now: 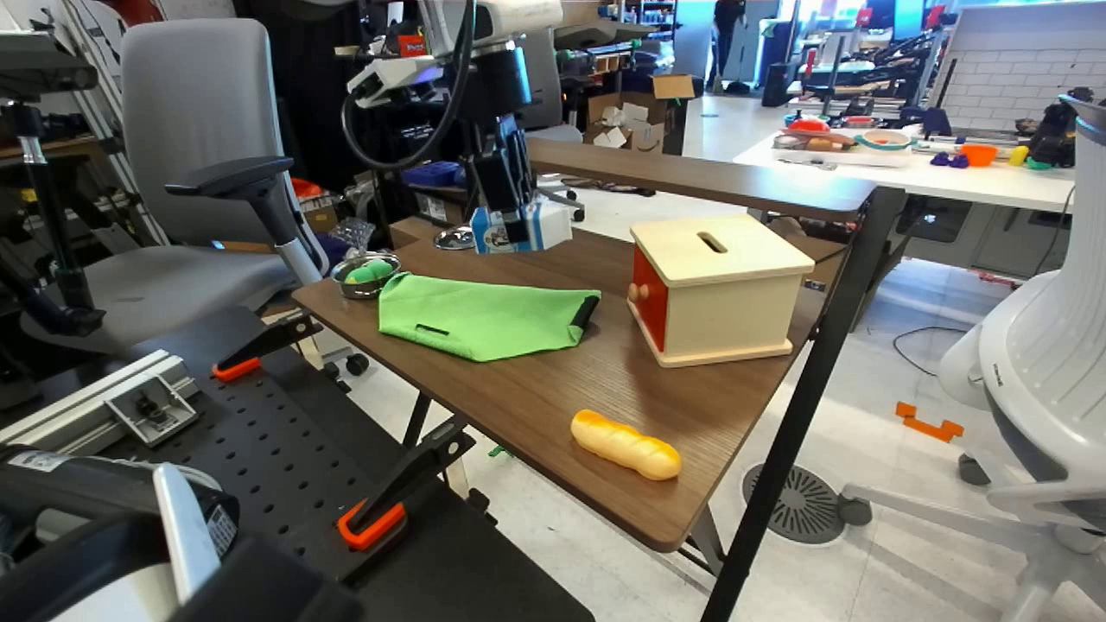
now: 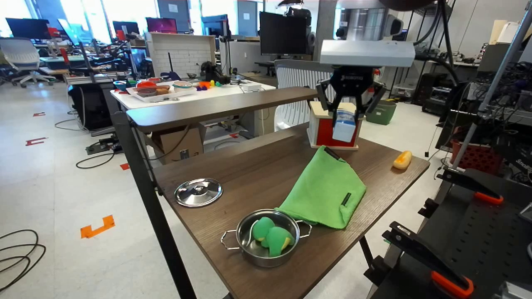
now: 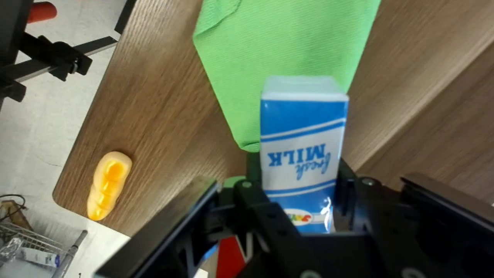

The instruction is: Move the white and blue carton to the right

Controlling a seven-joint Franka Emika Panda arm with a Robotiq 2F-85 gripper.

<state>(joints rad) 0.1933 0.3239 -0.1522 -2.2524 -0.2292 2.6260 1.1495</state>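
Presently holding the white and blue carton (image 3: 303,154) in the gripper (image 2: 346,118). Pressed snugly against two opposite sides, with jaws parted by no more than the carton's width. Held above the table (image 2: 257,174), on its side rather than upright, clear of the wood. Printed "fresh MILK" on one broad face (upside down in the wrist view). Seen from the wrist, overlapping an end of the green cloth (image 3: 285,58); seen in an exterior view, hiding part of the red-fronted wooden box (image 2: 324,132).

On the table below: the cloth, with a folded corner and dark strips. Just beside it, a two-handled pot (image 2: 270,261) (touching or not, cannot tell), with a green toy (image 2: 276,237) inside. Near the pot, flat on the wood, a shiny lid (image 2: 199,192). Past the cloth, well apart from the pot: the box, standing upright with a slot in its top. Near a table corner, a yellowish bread roll (image 1: 626,445).

Alongside the table, a black bench (image 1: 467,570) fitted with orange-tipped clamps (image 1: 389,525). Farther out, a grey chair (image 1: 199,112), a white chair (image 1: 1054,345) and a white table (image 1: 916,177).
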